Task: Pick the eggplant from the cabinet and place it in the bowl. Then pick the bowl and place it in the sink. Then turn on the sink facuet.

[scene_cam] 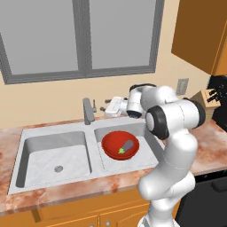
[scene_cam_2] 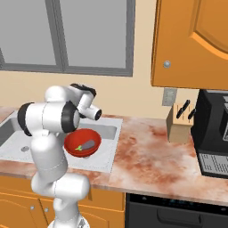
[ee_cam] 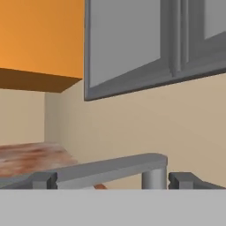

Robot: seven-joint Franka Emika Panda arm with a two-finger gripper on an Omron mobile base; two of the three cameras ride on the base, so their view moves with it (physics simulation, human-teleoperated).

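The eggplant point(scene_cam: 127, 146) is lying inside the bowl point(scene_cam: 112, 142), its green stem tip pointing toward the front rim. The bowl is sitting in the right basin of the sink point(scene_cam: 26, 150), with the left basin beside it showing its round drain. In the right base view the bowl point(scene_cam_2: 73, 140) and the eggplant point(scene_cam_2: 88, 144) are appearing just to the right of the arm, with the eggplant in full view.

The sink faucet point(scene_cam: 88, 111) is standing on the back ledge of the sink, between the two basins. The gripper point(scene_cam: 107, 107) is hovering just to the right of the faucet, pointing leftward toward it, clear of the bowl below. The fingers are standing fully apart and are gripping nothing. In the hand view the two fingertips point(ee_cam: 44, 180) are showing at the bottom, spread wide, with the faucet's grey spout and post point(ee_cam: 154, 178) lying between them; contact cannot be judged from this view.

A window point(scene_cam: 84, 35) is occupying the wall above the sink. A knife block point(scene_cam_2: 180, 122) is standing on the marbled counter point(scene_cam_2: 147, 151) to the right, near a dark appliance point(scene_cam_2: 213, 138).
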